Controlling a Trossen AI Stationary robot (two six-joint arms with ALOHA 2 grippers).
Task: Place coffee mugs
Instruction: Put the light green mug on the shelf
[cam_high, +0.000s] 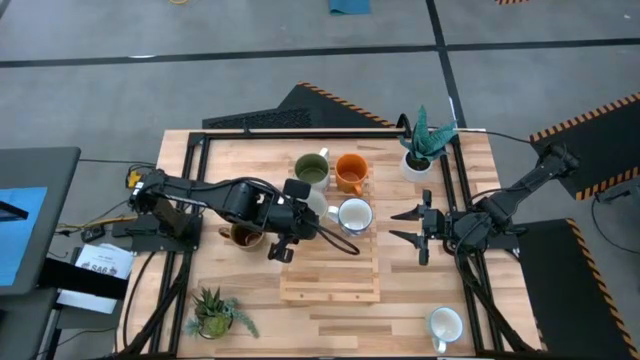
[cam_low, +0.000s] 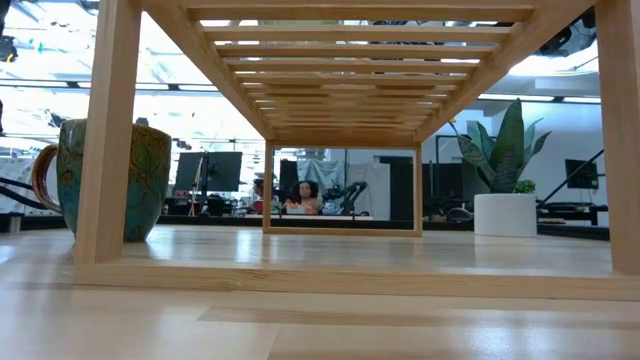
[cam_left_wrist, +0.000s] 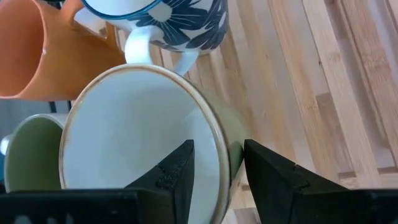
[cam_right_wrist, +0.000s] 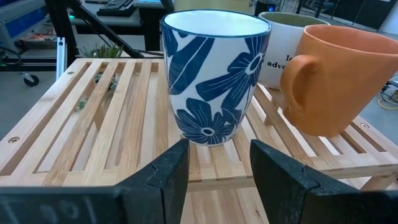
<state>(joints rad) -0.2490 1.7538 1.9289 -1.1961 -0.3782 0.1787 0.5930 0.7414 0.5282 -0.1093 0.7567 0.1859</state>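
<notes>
A slatted wooden rack (cam_high: 330, 275) lies mid-table. On its far part stand an olive-green mug (cam_high: 311, 170), an orange mug (cam_high: 350, 172) and a white mug with blue flowers (cam_high: 355, 215). My left gripper (cam_high: 303, 207) reaches in from the left and is part open at a pale mug (cam_high: 320, 203) between them. A dark brown mug (cam_high: 243, 235) stands on the table left of the rack, and another white mug (cam_high: 445, 325) near the right front corner. My right gripper (cam_high: 408, 225) is open, just right of the rack, facing the flowered mug (cam_right_wrist: 214, 74). My left gripper (cam_left_wrist: 217, 152) straddles the pale mug's wall at the rim (cam_left_wrist: 214, 140), one finger (cam_left_wrist: 177, 171) inside the white hollow and the other (cam_left_wrist: 267, 177) outside. The fingers come from above, slanting in from the table's left. Whether the mug's base rests on the rack cannot be told.
A white pot with a teal plant (cam_high: 420, 150) stands at the far right, and a small spiky plant (cam_high: 215, 315) at the near left. The rack's near half is bare slats. In the low view, the brown-handled mug (cam_low: 110, 180) stands left of the rack's leg.
</notes>
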